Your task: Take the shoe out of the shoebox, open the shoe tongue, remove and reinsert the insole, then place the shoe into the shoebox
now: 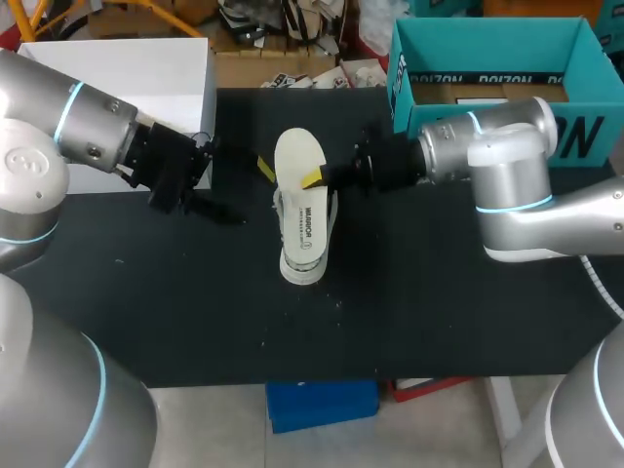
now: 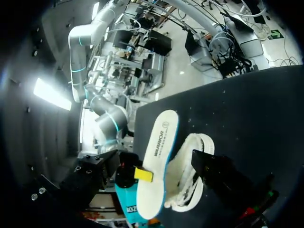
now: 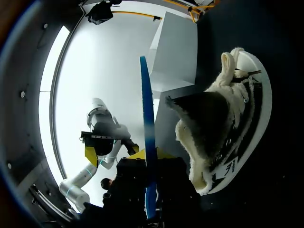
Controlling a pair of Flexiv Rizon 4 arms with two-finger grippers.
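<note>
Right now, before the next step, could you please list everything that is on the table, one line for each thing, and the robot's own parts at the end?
table: one, black, under everything else.
shoe: one, white, at the middle of the table, under the insole.
insole: one, white with a blue edge, held over the shoe.
shoebox: one, teal, open, at the far right of the table.
white box: one, white, at the far left of the table.
left gripper: one, dark, left of the shoe.
right gripper: one, dark with yellow tips, reaching in from the right, shut on the insole.
</note>
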